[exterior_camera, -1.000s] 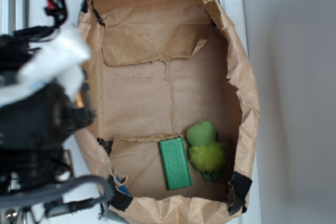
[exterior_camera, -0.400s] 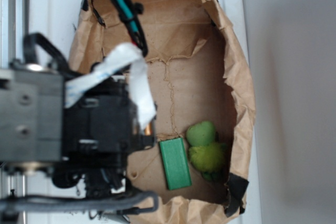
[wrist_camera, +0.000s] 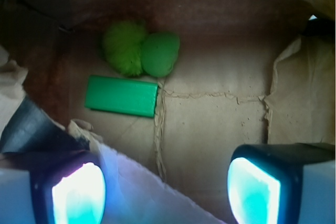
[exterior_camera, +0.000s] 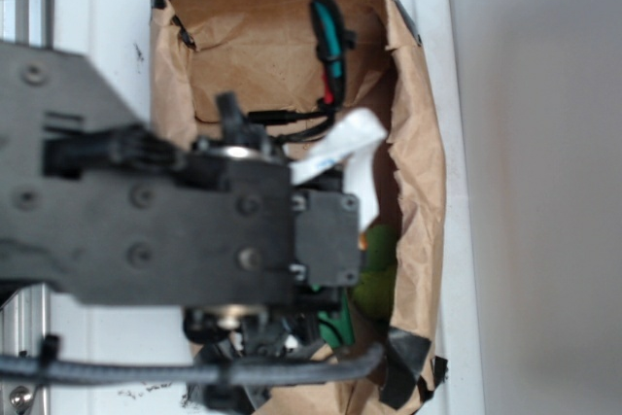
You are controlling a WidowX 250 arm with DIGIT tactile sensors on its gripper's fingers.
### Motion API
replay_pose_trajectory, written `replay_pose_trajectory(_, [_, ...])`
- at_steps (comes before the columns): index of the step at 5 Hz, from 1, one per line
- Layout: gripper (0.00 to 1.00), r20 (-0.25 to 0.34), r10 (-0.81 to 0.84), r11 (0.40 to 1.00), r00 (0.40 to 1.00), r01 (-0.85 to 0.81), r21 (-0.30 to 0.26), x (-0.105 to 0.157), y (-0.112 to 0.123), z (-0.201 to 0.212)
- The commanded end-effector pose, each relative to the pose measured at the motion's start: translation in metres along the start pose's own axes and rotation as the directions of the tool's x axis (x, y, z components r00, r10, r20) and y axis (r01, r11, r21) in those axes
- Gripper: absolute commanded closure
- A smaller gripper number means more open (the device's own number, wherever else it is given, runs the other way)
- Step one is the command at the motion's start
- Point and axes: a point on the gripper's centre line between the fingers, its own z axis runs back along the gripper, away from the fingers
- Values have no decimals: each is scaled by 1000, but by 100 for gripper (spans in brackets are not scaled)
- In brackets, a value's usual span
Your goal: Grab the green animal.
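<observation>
Since a moment ago the arm [exterior_camera: 175, 230] has swung over the bag [exterior_camera: 423, 172], hiding most of the animal [exterior_camera: 377, 264] outside, while the wrist view shows it whole beside the block [wrist_camera: 122, 96], gripper [wrist_camera: 163, 192] wide open, empty.

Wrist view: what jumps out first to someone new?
The fuzzy lime-green plush animal against the far wall of the brown paper-lined box, with the flat darker green rectangular block lying just in front of it. Next, the open gripper, its glowing cyan fingertips framing the bottom edge, well short of the toy.
</observation>
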Motion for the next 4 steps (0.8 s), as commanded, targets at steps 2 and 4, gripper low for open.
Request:
replay_pose_trajectory(2, [0,53,83,986,995,-74,-148,33,21,70])
replay_pose_trajectory(4, [0,62,34,995,997,-28,-96,34,26,40])
